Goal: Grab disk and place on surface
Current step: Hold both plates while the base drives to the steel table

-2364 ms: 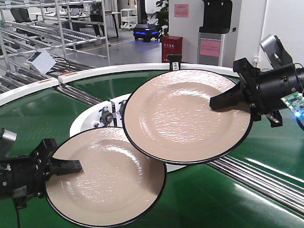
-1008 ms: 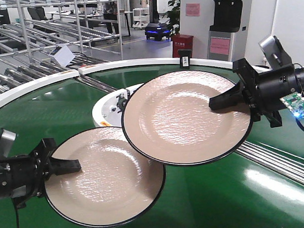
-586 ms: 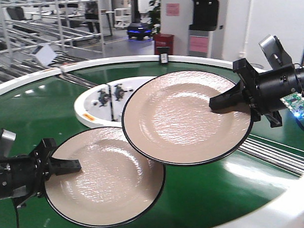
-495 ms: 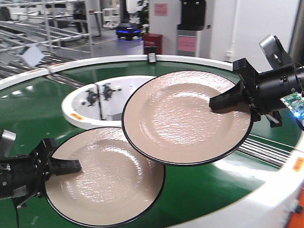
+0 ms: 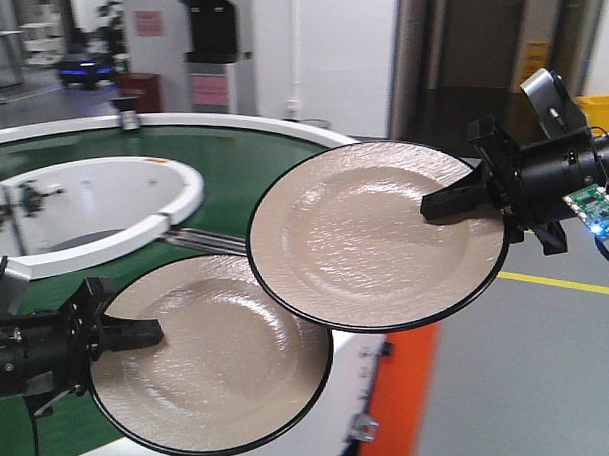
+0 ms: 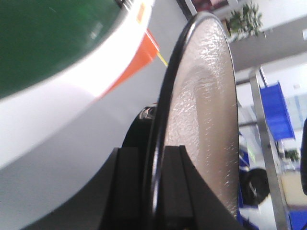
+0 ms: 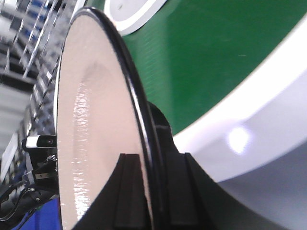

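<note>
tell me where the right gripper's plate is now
Front view, centre-right: the plate is held at its right rim by the right gripper, overlapping the other plate below-left.

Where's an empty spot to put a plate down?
The green belt is bare between the white inner ring and white outer rim. The grey floor is open right of the orange panel. The middle is crowded: the matching plate in the right gripper overlaps the beige black-rimmed plate in the left gripper. No dark tabletop shows.

right end effector (image 7: 153, 160) clamped on disk (image 7: 96, 129) rim | disk edge-on, beige | green belt (image 7: 216, 57), white rim (image 7: 261, 115) behind
</note>
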Motion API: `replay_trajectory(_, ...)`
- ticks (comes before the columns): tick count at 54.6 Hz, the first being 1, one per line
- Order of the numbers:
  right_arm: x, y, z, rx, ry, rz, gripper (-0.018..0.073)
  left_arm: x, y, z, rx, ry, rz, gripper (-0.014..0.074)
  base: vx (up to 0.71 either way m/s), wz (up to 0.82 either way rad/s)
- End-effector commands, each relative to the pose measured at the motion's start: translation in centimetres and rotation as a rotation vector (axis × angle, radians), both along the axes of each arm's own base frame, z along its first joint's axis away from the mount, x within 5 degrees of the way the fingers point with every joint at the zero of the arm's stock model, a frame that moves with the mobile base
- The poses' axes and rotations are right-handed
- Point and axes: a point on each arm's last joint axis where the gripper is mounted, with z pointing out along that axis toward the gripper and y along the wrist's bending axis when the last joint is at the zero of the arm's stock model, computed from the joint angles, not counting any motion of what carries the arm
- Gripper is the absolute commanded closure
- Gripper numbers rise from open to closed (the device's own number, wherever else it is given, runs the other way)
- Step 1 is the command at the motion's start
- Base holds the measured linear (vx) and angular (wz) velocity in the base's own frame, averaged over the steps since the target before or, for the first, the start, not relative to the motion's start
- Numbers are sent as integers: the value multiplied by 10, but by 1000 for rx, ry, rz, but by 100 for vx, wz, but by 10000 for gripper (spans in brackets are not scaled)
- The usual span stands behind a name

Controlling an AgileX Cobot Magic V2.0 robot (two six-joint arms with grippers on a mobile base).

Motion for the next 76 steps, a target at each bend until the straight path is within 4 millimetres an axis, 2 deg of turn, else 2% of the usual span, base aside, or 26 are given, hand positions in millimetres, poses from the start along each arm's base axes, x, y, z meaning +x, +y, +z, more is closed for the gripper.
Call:
replay_trajectory(1,-15,2,40,124,-112,-29,567,-5,-4,32,-133,-69,3,598,-10,-66)
replay_trajectory(29,-15,2,40,124,-112,-29,567,-5,-4,32,-133,-69,3,598,0,-60)
replay_trajectory(76,-15,2,40,124,-112,-29,567,-5,-4,32,-133,-69,3,598,18,-43)
